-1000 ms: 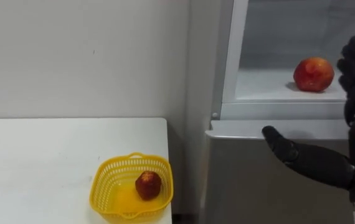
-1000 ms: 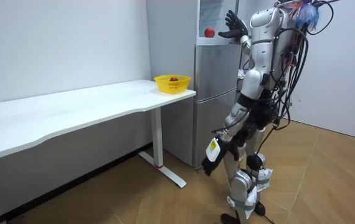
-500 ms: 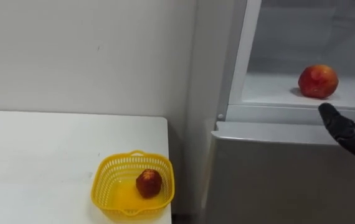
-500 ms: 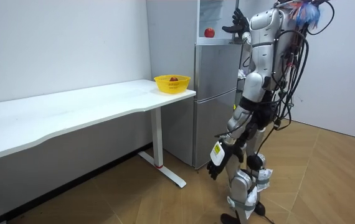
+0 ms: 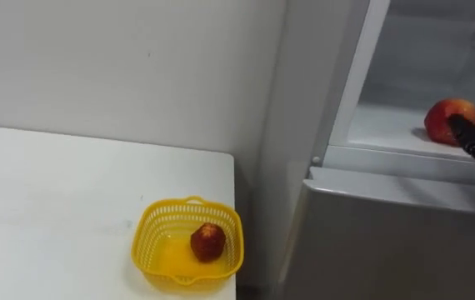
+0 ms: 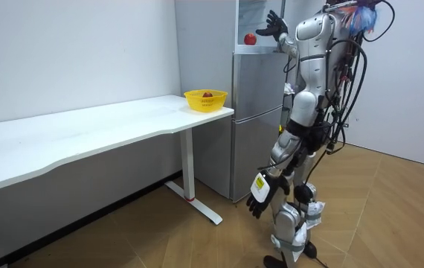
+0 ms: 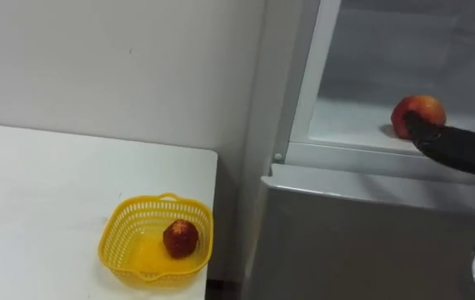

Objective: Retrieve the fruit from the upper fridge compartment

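Robot stands facing the fridge (image 6: 257,119), close to its front, with the white table (image 5: 46,200) at its 9 o'clock in the room view.

Upper compartment is open. The round red fruit (image 5: 446,118) sits on the white shelf (image 5: 387,125), at about 2 o'clock in the left eye view, slightly back from the shelf's front lip. It is close to spherical, so no long axis can be made out. Red-orange skin with a paler yellow patch toward the top. No stem or dimple can be made out, so which way it points cannot be told.

Right hand (image 7: 454,148) is raised to shelf height and comes in from 4 o'clock of the fruit. Fingers are straight and spread, not curled round anything; the room view shows them splayed. One dark fingertip (image 5: 469,132) overlaps the fruit's 3 o'clock edge. Contact or a small gap cannot be told. The fruit rests on the shelf, not lifted.

Left hand (image 6: 259,202) hangs low beside the thigh in the room view. Whether it is released or clenched cannot be told.

Yellow basket (image 5: 150,242) stands on the table's corner nearest the fridge, at 6 o'clock in the left eye view. A smaller dark-red fruit (image 5: 208,241) lies inside it, toward its 3 o'clock side.
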Robot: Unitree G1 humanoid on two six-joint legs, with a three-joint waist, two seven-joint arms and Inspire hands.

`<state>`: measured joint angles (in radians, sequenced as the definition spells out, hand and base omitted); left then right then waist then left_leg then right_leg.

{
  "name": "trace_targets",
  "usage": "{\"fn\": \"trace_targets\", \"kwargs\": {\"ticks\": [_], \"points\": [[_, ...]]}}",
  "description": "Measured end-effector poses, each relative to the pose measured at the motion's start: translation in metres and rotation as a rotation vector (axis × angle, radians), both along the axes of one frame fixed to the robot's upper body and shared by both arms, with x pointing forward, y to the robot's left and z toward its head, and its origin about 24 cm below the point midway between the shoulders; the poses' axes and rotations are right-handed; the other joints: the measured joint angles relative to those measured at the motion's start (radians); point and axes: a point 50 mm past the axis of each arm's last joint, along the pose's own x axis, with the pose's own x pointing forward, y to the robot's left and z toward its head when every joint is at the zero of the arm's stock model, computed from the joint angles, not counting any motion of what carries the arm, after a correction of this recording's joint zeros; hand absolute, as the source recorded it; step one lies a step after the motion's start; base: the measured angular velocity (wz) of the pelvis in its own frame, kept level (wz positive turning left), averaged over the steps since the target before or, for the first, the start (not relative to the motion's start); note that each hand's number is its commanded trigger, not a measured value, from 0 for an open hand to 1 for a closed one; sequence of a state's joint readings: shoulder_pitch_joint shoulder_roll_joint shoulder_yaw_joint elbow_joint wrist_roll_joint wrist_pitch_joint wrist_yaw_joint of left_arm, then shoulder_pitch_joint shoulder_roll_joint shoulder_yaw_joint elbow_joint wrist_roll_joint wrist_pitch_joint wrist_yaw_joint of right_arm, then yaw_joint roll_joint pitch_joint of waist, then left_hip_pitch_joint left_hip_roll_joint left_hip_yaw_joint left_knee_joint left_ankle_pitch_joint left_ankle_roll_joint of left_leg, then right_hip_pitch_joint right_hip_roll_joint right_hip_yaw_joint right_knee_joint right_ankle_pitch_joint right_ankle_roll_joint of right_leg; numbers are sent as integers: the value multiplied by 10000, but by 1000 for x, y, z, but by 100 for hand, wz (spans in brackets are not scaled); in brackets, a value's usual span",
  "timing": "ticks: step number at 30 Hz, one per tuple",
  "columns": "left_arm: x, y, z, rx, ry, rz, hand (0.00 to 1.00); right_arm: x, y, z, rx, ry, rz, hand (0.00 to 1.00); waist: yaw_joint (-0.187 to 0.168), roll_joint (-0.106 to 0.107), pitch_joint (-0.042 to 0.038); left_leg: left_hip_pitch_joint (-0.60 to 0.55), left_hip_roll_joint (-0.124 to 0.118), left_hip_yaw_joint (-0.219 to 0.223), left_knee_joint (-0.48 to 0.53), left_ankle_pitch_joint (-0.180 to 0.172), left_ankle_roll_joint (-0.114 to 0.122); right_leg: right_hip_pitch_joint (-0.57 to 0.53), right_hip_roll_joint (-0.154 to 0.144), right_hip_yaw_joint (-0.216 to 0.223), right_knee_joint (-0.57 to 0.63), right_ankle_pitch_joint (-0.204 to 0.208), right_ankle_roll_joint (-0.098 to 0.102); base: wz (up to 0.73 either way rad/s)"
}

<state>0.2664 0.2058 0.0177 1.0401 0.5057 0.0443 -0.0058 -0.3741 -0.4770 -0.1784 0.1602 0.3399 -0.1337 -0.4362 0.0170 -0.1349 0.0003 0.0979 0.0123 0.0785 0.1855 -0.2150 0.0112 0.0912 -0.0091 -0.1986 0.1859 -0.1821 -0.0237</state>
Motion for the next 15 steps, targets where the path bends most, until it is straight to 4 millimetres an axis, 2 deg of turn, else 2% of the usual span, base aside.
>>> {"fn": "trace_targets", "kwargs": {"ticks": [3, 8, 11, 15], "points": [[1, 2, 1, 16, -59, 137, 0, 3, -3, -9, 796, 352, 524, 0, 145, 88, 63, -24, 40, -59, 19, -7, 7, -1, -52, -89, 20, 10, 0, 3], [3, 5, 3, -95, 37, 145, 0, 13, -12, -23, 2160, 1203, 1305, 0, 144, 105, 62, -176, -79, -296, 135, 2, 16, 53, -133, -295, 17, 7, -2, 13], [1, 5, 3, -178, 152, 161, 0, 21, -20, -18, 2640, 1167, 1472, 0, 145, 67, 39, -182, -95, -346, 202, 4, 18, 106, -89, -380, -7, 7, -1, 9], [-6, 7, 4, -139, 331, 296, 0, 27, -23, -14, 2545, 1282, 1664, 0, 185, -89, -68, -168, -92, -419, 205, 11, 11, 130, -76, -451, -20, -1, -8, 6]]}}
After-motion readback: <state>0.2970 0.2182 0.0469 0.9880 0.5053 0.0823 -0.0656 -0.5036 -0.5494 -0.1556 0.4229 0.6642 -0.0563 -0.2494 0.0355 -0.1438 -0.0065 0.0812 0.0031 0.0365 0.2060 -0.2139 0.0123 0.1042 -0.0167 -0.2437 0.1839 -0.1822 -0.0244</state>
